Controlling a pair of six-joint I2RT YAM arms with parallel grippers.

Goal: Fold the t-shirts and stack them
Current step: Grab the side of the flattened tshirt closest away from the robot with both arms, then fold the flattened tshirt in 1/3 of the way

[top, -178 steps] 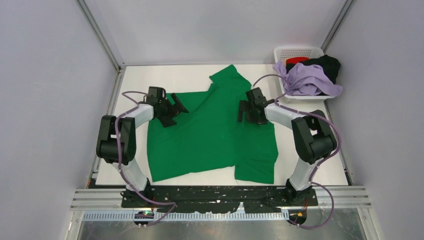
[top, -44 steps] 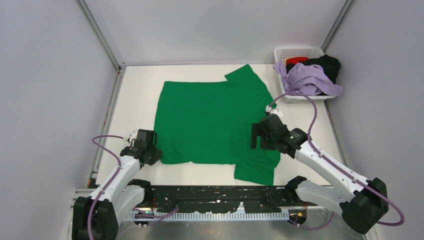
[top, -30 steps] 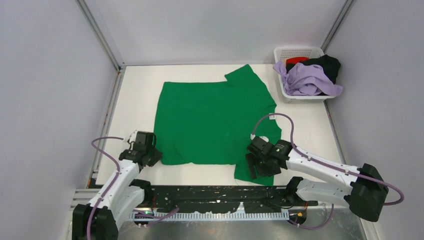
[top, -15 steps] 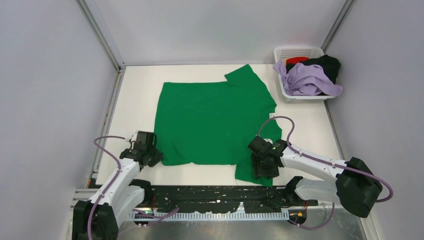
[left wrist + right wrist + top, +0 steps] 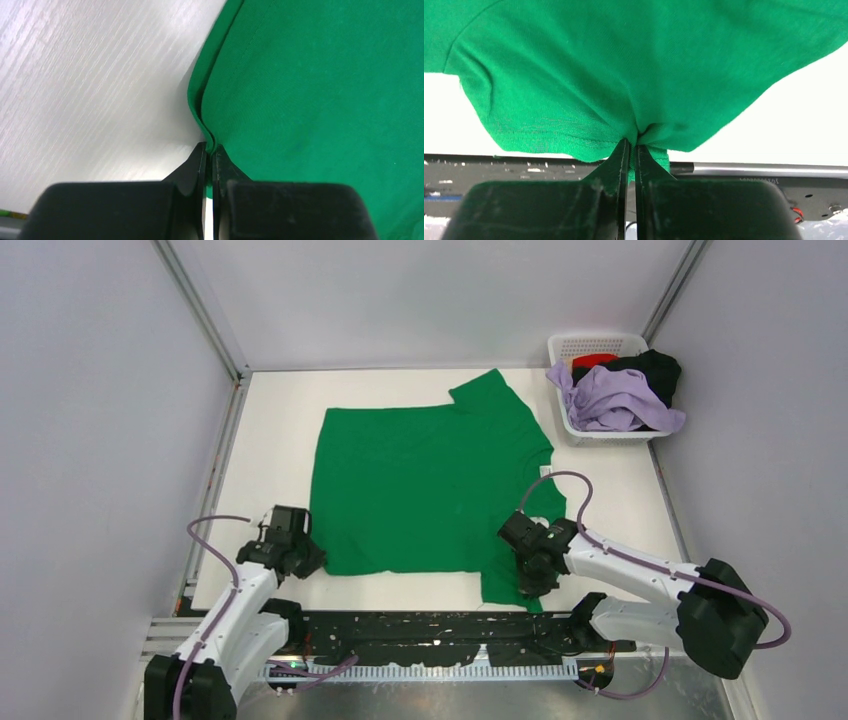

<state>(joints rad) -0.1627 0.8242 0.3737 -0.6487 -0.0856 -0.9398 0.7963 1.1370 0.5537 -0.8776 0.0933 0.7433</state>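
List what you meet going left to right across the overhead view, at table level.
left gripper, jaws shut on the shirt's near-left corner → green t-shirt → right gripper, jaws shut on its near-right sleeve → white basket

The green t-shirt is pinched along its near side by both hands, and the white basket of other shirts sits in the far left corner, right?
Not quite: the top view shows the white basket in the far right corner. The rest holds: the left hand and the right hand both pinch the green t-shirt along its near side.
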